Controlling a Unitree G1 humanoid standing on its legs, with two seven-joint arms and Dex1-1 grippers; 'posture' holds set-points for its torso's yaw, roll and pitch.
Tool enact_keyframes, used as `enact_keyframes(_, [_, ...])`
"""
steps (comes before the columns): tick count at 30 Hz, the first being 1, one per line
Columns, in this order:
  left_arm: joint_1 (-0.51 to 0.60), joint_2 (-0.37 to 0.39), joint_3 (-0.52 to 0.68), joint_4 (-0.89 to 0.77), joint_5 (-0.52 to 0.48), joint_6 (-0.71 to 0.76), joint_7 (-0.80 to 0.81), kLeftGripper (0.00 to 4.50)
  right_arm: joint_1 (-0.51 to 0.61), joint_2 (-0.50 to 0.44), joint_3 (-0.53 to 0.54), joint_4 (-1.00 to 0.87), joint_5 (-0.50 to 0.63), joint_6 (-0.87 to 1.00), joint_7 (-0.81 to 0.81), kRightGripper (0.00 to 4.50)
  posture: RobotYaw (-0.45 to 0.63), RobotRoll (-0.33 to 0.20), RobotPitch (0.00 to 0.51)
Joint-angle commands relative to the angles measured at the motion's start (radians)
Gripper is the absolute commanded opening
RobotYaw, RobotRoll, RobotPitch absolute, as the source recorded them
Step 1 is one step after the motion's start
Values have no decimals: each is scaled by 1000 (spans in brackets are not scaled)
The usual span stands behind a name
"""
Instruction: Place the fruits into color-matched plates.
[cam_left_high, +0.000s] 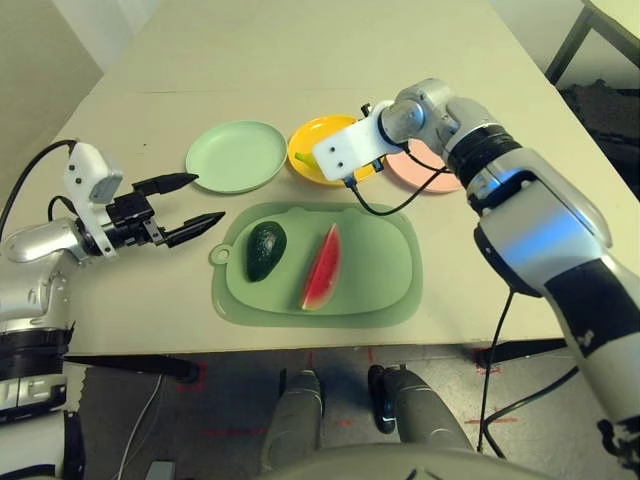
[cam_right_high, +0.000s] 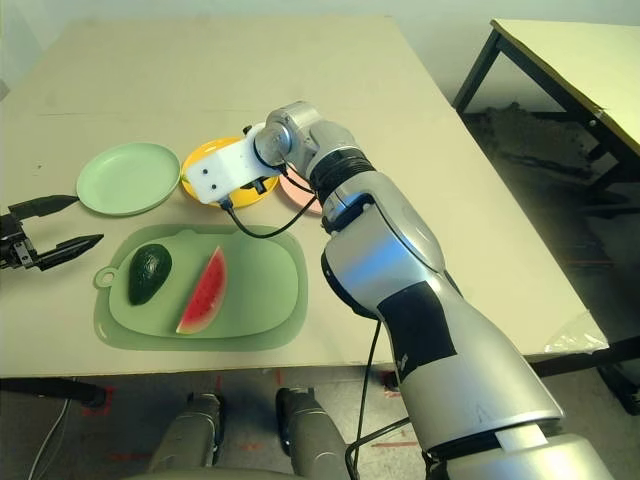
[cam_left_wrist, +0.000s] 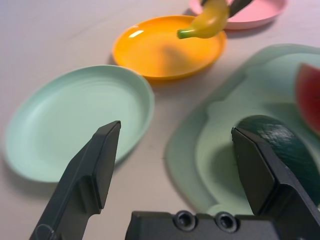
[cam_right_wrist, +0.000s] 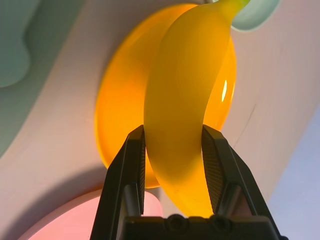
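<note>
The right gripper (cam_right_wrist: 172, 150) clamps the banana (cam_right_wrist: 185, 100) just above the yellow plate (cam_left_wrist: 160, 47), not yet released. The avocado (cam_left_high: 266, 249) and watermelon (cam_left_high: 322, 268) lie on the cutting board (cam_left_high: 385, 280), near the yellow plate. Green plate (cam_left_high: 236, 156) and pink plate (cam_left_wrist: 260, 12) flank it, unfilled. The left gripper (cam_left_high: 190, 207) hovers spread wide beside the board.

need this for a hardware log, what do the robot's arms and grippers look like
Both arms are silver with black sections. The right arm has a white wrist block with a black cable looping from it. Left gripper and right gripper each have two tapered black fingers; a black cable runs along the left arm.
</note>
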Motion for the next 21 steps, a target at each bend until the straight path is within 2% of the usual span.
enact_keyframes(1, [19,13,14,-36,5,19,10,4500,17,10,6,15,-30,18,-34,1647,143,0,198])
enact_keyframes(21, [86,42,36,-95,-4,46,10,4500,75,24,1,25,-68,79,-91,1647,175,0,236])
